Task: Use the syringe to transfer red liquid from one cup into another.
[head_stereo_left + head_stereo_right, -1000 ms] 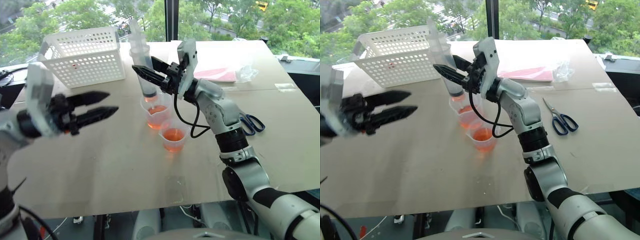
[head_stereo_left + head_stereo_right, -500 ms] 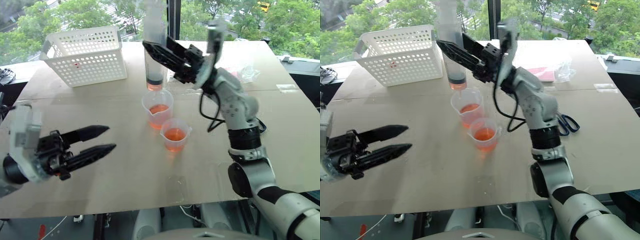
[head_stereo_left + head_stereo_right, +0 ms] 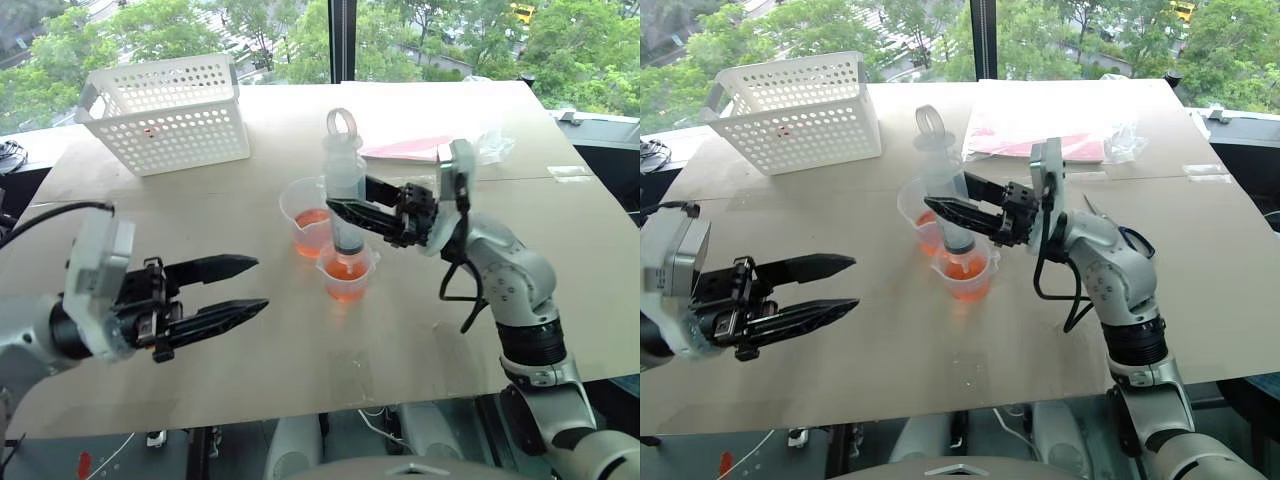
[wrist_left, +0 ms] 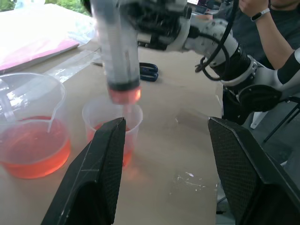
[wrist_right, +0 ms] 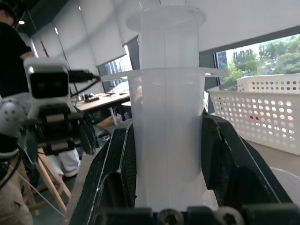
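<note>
Holding the syringe [image 3: 345, 200], right pincer [image 3: 345, 212] is over front cup; left pincer [image 3: 245, 285] wide.

Head pair: high, looking forward and down across the table [image 3: 250, 370], windows beyond; nearly identical coverage, both taking in the two cups [image 3: 345, 270] and the white basket [image 3: 800, 110]. Left wrist view: low and close over the tabletop, facing along the left gripper [image 4: 168, 164] toward the same cups and the syringe [image 4: 119, 56]. Right wrist view: pressed tight against the syringe barrel, looking past it at the basket
</note>
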Motion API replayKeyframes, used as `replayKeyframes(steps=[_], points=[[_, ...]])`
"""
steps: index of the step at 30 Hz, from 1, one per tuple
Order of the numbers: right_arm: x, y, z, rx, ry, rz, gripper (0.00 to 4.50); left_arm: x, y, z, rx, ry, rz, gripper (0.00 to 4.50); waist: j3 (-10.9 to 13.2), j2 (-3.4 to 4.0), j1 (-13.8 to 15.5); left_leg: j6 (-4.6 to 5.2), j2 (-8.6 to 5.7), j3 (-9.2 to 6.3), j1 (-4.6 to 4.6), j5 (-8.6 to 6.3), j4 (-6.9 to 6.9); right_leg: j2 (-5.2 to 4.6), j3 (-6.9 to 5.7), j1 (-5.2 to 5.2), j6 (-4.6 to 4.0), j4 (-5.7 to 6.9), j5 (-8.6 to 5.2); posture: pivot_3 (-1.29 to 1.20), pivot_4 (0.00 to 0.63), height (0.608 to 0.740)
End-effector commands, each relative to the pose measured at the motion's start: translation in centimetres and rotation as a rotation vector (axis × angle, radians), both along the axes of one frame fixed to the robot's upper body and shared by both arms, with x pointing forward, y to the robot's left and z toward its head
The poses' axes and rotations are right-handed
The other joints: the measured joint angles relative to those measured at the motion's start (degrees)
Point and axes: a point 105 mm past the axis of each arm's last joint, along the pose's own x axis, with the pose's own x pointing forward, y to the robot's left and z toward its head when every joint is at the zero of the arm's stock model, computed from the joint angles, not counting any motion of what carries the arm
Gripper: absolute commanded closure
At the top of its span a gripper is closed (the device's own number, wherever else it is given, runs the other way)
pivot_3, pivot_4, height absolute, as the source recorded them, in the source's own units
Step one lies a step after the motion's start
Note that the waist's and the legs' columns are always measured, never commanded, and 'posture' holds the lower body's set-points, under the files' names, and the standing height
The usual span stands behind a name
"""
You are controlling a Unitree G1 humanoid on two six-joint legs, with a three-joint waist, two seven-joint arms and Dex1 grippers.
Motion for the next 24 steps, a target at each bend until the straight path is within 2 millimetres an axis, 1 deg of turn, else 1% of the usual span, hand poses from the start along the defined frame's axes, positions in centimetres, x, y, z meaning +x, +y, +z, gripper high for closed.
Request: replayKeyframes(steps=[1,5,8,9,11,15,17,20,21,22,24], points=[[0.0,0.0,1.0,0.028,-0.087,-0.024,3.05,0.5,-0.1,1.0,0.006,-0.027,-0.014,1.70,0.00,0.00,0.07,0.00,-0.01,0.01,0.00,0.00,0.00,-0.01,0.01,0.00,0.00,-0.01,0.00,0.00,0.150,0.740],[0.0,0.2,-0.4,0.015,-0.084,-0.013,3.05,1.4,-0.1,2.1,0.006,-0.045,-0.013,1.70,-0.01,-0.01,0.32,0.00,-0.01,-0.02,-0.05,0.00,-0.01,-0.01,-0.04,0.00,0.06,-0.09,0.03,0.00,0.150,0.740],[0.0,0.4,-2.4,-0.017,-0.082,0.000,3.05,1.4,-0.4,2.3,0.010,-0.039,-0.043,1.70,-0.01,-0.01,0.23,0.00,0.00,0.00,-0.06,0.00,-0.05,-0.01,-0.03,0.00,0.19,-0.15,0.11,0.00,0.150,0.740],[0.0,0.5,-2.8,-0.022,-0.080,-0.001,3.05,1.3,-0.4,2.4,0.010,-0.034,-0.051,1.70,0.00,0.01,0.17,0.00,0.00,0.01,-0.08,0.00,-0.06,-0.02,-0.03,0.00,0.20,-0.21,0.11,0.00,0.150,0.740],[0.2,0.6,-2.9,-0.018,-0.079,-0.008,3.05,1.2,-0.3,2.4,0.017,-0.028,-0.053,1.70,0.01,0.01,0.02,0.00,0.00,0.05,-0.08,-0.01,-0.07,-0.02,0.00,-0.01,0.20,-0.22,0.11,0.00,0.150,0.740],[0.3,0.6,-2.3,0.003,-0.086,-0.020,3.05,1.5,0.1,2.5,0.039,-0.032,-0.035,1.70,0.02,0.01,0.05,0.00,0.03,0.02,-0.07,0.00,-0.07,0.00,-0.02,-0.02,0.20,-0.20,0.11,0.00,0.150,0.740],[0.2,0.7,-2.2,-0.001,-0.099,-0.017,3.05,2.6,-0.2,3.0,0.038,-0.055,-0.006,1.70,0.02,0.01,0.16,-0.01,0.04,0.01,-0.06,0.00,-0.07,0.02,-0.03,-0.01,0.19,-0.19,0.11,0.00,0.150,0.740],[-0.3,0.9,-1.9,-0.011,-0.126,0.004,3.06,4.8,-1.0,3.2,0.117,-0.104,0.036,1.70,0.00,-0.05,0.98,-0.01,0.00,-0.08,-0.08,0.00,-0.01,0.02,-0.11,0.05,0.20,-0.18,0.11,0.00,0.150,0.740],[-0.5,1.0,-1.7,-0.010,-0.130,0.011,3.06,5.9,-1.4,3.7,0.115,-0.134,0.050,1.70,0.05,0.03,1.57,-0.01,0.00,-0.05,-0.06,0.00,-0.01,0.02,-0.08,0.05,0.20,-0.19,0.11,0.00,0.150,0.740],[-0.6,1.1,-1.6,-0.011,-0.136,0.017,3.06,7.0,-1.8,4.3,0.106,-0.159,0.059,1.70,0.04,0.02,1.54,0.00,-0.11,-0.09,-0.05,0.01,0.02,-0.02,-0.09,0.11,0.21,-0.15,0.12,0.00,0.150,0.740],[-0.7,1.2,-1.4,-0.013,-0.142,0.024,3.06,8.3,-2.4,5.1,0.104,-0.195,0.058,1.70,0.03,0.00,1.79,0.00,-0.07,-0.06,-0.04,0.00,0.02,0.00,-0.07,0.15,0.22,-0.20,0.13,0.00,0.150,0.740]])
